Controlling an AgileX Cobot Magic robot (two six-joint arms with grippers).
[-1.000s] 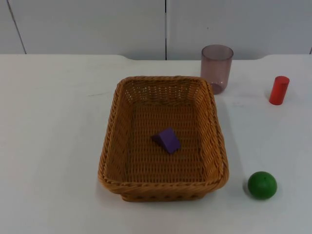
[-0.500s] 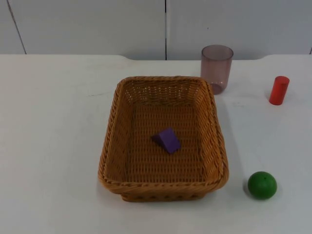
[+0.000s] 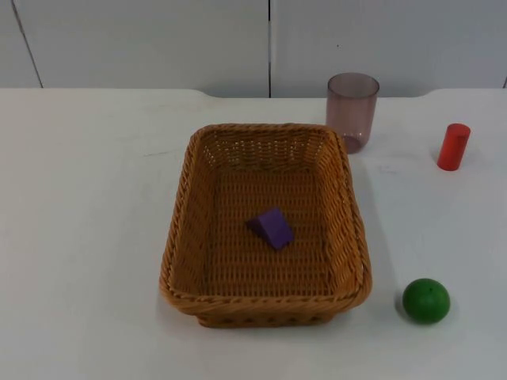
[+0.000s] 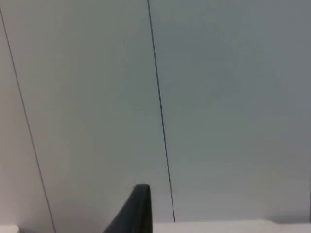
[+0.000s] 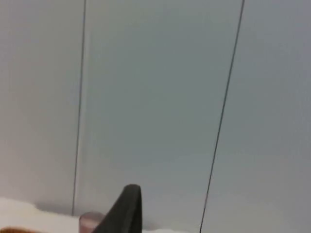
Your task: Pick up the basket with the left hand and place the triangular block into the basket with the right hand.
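Left gripper (image 4: 138,213): one black fingertip is seen against the grey partition wall (image 4: 218,97), raised off the table; whether its fingers are spread or pressed together cannot be told. The arm is moving.
Right gripper (image 5: 127,211): one black fingertip is seen before the same wall, with the rim of the tinted cup just beside it; the state of its fingers cannot be told. This arm is moving as well.
Triangular block (image 3: 271,228): a purple wedge is found lying inside the basket, near the middle of its floor, touched by no gripper.
Basket (image 3: 179,207): a brown wicker basket, rectangular, is set flat on the white table (image 3: 79,237) at its centre; it is held by nothing.
Tinted cup (image 3: 352,109): a translucent purplish cup stands upright just behind the basket's far right corner, close to the wall.
Red cylinder (image 3: 453,146): stands upright, well apart from the basket, on the right side of the table.
Green ball (image 3: 426,300): rests on the table near the basket's near right corner, not touching it.
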